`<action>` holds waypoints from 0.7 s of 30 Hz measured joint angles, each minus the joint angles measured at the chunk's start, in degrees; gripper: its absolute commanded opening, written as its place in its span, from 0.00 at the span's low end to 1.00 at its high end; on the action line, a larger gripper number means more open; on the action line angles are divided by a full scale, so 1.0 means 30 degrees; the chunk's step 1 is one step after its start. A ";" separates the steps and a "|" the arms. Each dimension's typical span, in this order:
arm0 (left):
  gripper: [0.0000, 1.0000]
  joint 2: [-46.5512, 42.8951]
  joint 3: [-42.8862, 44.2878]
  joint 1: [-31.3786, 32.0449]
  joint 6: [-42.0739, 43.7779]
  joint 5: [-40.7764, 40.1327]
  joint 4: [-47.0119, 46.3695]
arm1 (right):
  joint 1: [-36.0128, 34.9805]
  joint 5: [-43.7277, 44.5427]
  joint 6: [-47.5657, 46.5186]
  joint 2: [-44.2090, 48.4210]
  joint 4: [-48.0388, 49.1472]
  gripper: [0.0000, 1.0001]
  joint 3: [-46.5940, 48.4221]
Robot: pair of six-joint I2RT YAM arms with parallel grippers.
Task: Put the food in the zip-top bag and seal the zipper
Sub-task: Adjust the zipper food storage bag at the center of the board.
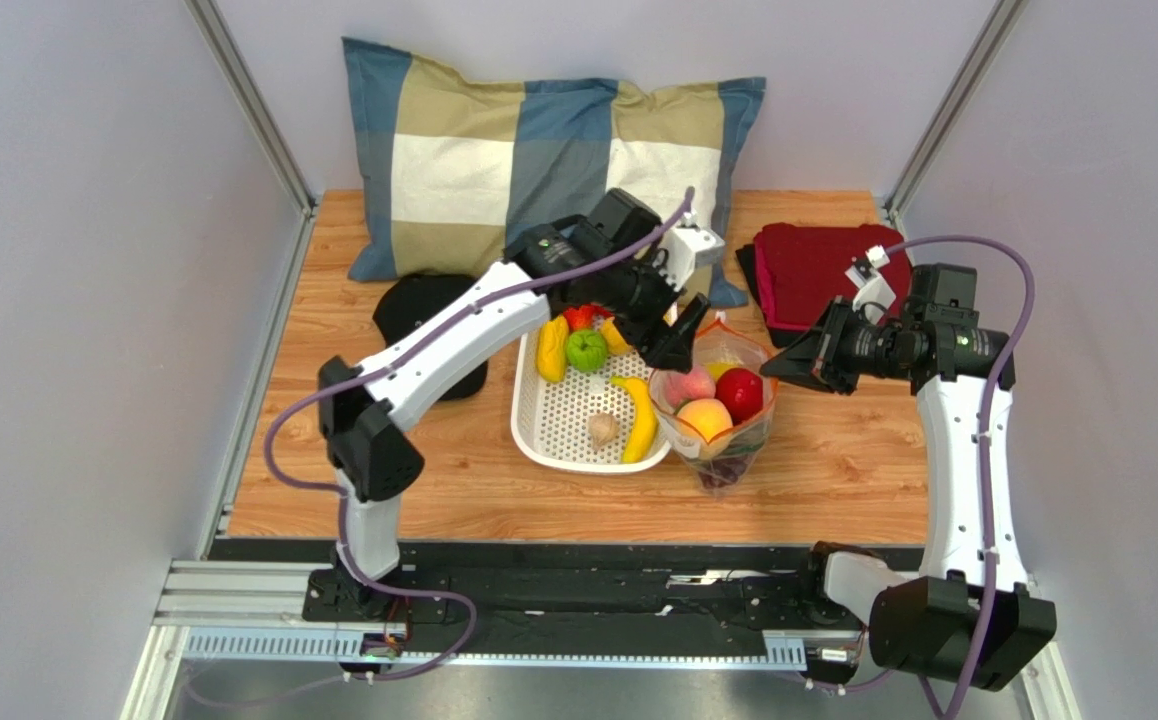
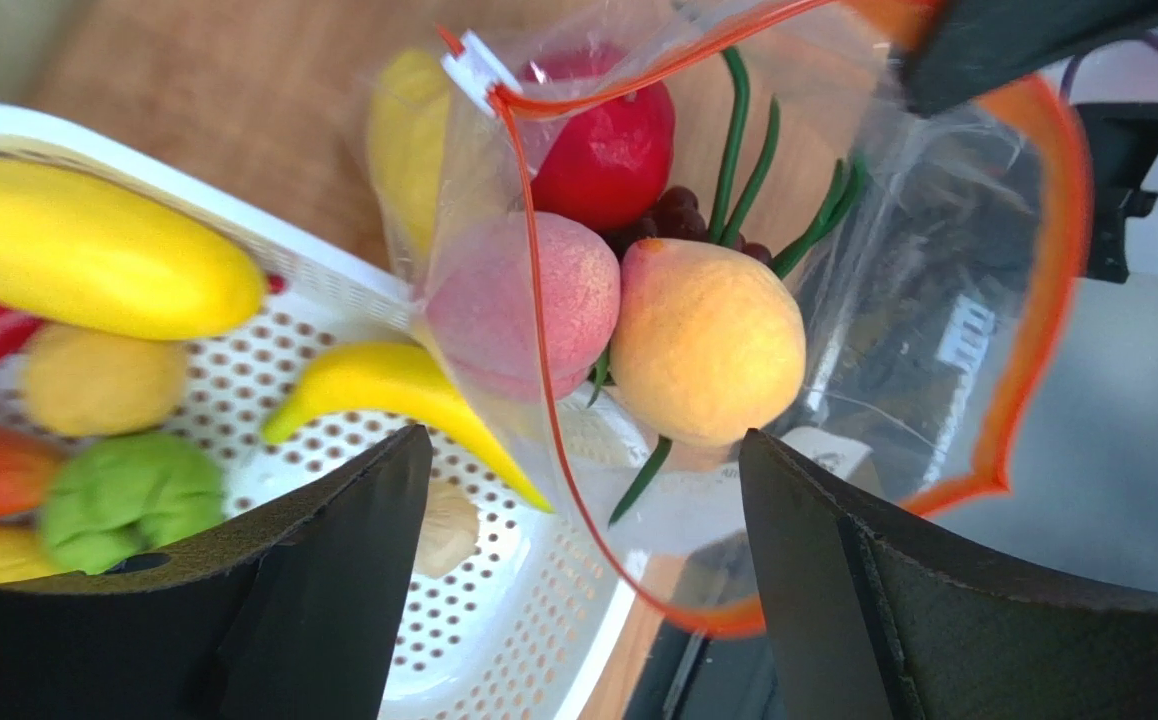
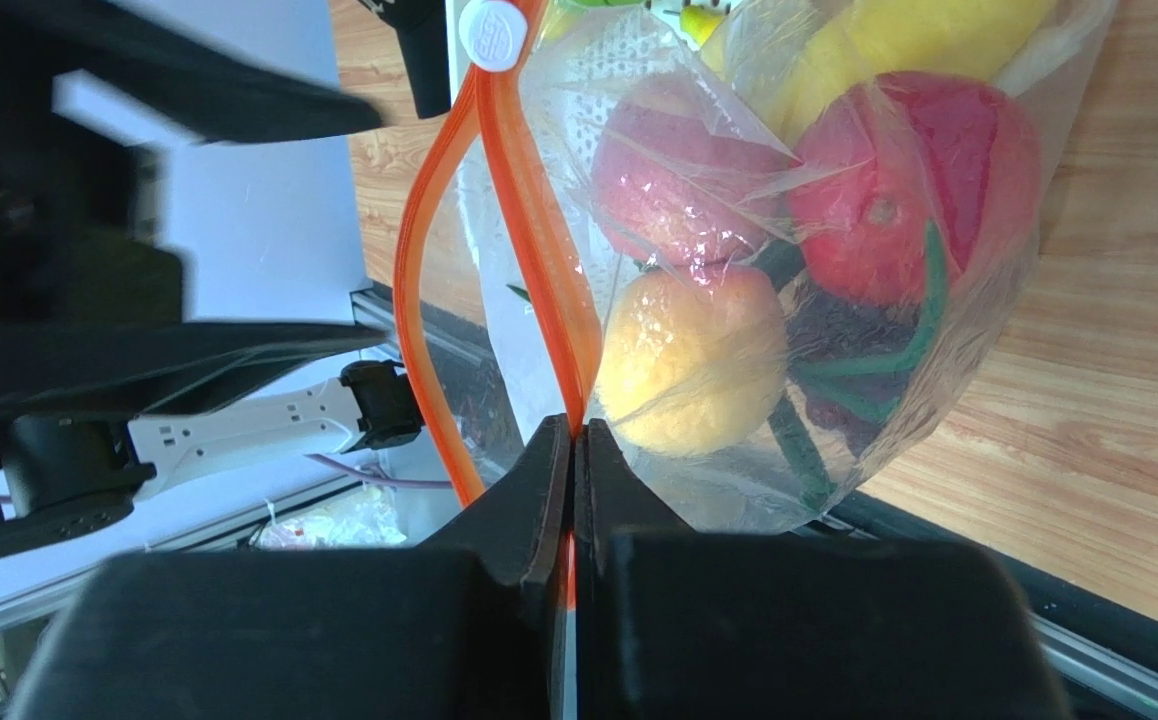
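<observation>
Wooden table between pale grey walls, blue-and-cream checked pillow along the far edge, folded dark red cloth near the far right corner. At mid-table a white perforated plastic basket, and against its right side the clear crinkly zip-top bag, standing mouth-up. From overhead, a packed cluster of red, pink, orange, yellow and dark purple inside the bag. From the left wrist, more: orange-red zipper strip looping wide open around a pink peach, a yellow-orange round fruit, a red apple, dark purple grapes and green scallion stalks; beside it in the basket, yellow bananas and a green lumpy fruit. Left gripper above that mouth, jaws spread wide, nothing between them. From the right wrist alone: right gripper with jaws closed on the zipper strip, pinching one half of it, partway along the right side of the open mouth; white slider tab at one end.
</observation>
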State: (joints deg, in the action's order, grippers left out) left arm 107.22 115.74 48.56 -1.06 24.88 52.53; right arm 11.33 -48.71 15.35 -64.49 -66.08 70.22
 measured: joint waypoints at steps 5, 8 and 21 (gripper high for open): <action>0.55 0.2732 0.0408 0.0073 -0.0663 0.1413 0.0459 | 0.0000 -0.0459 0.0022 0.1093 0.0291 0.00 -0.0918; 0.33 0.3956 0.1435 0.0080 -0.0838 0.2259 0.0546 | -0.0015 -0.0823 0.0080 0.1734 0.0743 0.02 -0.1501; 0.00 0.4597 0.3643 0.0699 0.0656 0.5603 -0.1413 | -0.1166 -0.1348 -0.3504 0.1341 0.0889 0.51 -0.0124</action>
State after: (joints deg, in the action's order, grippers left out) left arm 121.01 126.67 50.65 0.91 41.69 48.29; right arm 7.84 -52.75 4.84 -60.47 -63.42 69.84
